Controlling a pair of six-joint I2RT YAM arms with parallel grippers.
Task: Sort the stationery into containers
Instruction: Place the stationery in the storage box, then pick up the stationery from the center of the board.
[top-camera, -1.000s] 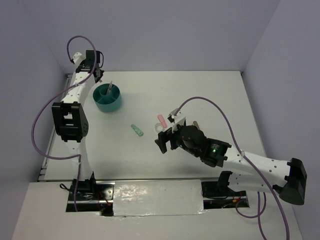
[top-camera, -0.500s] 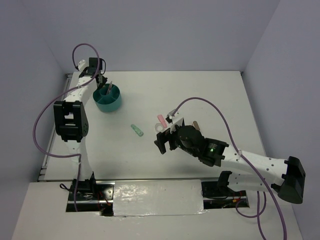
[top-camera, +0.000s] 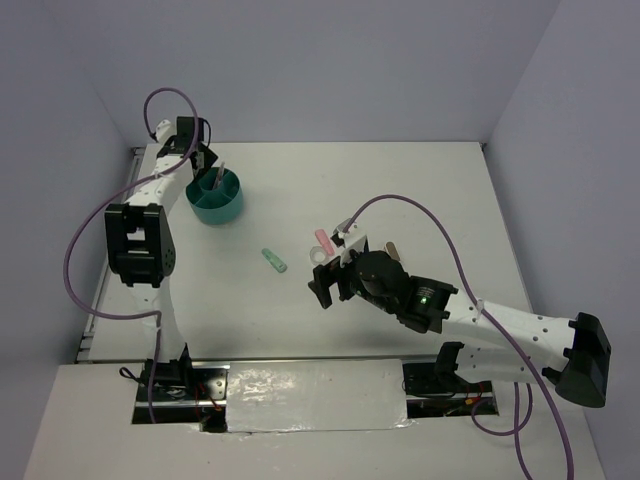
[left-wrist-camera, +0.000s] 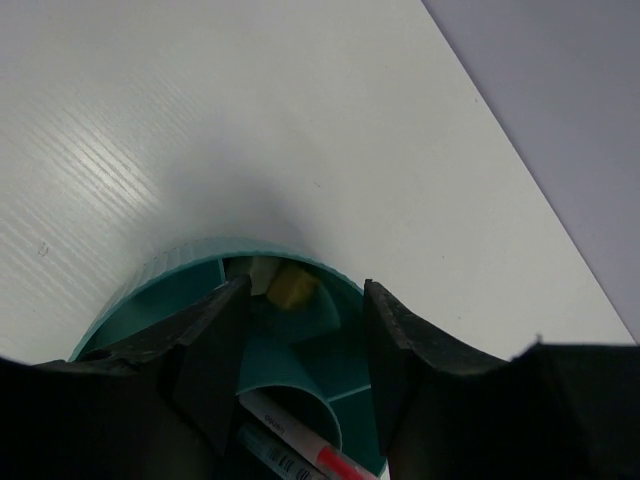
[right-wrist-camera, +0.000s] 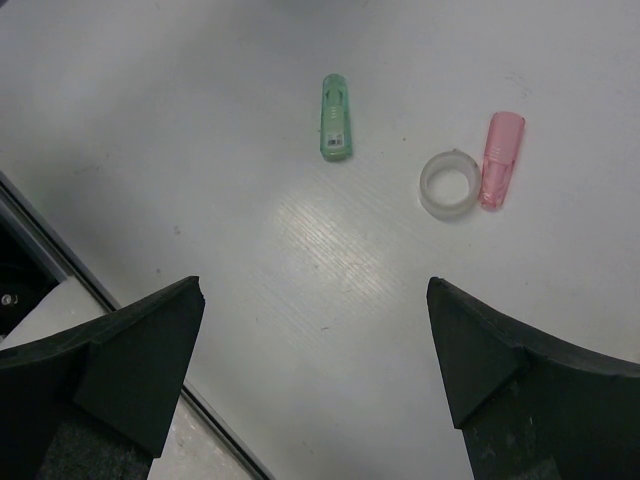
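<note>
The round teal organizer (top-camera: 216, 197) stands at the far left; it also shows in the left wrist view (left-wrist-camera: 180, 275). Two pens (left-wrist-camera: 290, 440) stand in its centre cup, and one pen (top-camera: 219, 176) sticks up in the top view. A yellowish piece (left-wrist-camera: 293, 285) lies in a far compartment. My left gripper (top-camera: 205, 163) hovers over the organizer's far-left rim, open (left-wrist-camera: 300, 355), holding nothing. My right gripper (top-camera: 325, 287) is open (right-wrist-camera: 312, 300) and empty above the table. Ahead of it lie a mint-green block (right-wrist-camera: 334, 131), a white tape ring (right-wrist-camera: 448, 184) and a pink block (right-wrist-camera: 499, 158).
A beige-brown block (top-camera: 392, 249) lies right of the right wrist. The table's left edge and a metal rail (top-camera: 95, 300) run beside the left arm. Purple cables loop over both arms. The near table edge (right-wrist-camera: 60, 255) shows at the right wrist view's left.
My left gripper has moved from behind the organizer to over its rim. The right arm has barely shifted. The items on the table have not moved.
</note>
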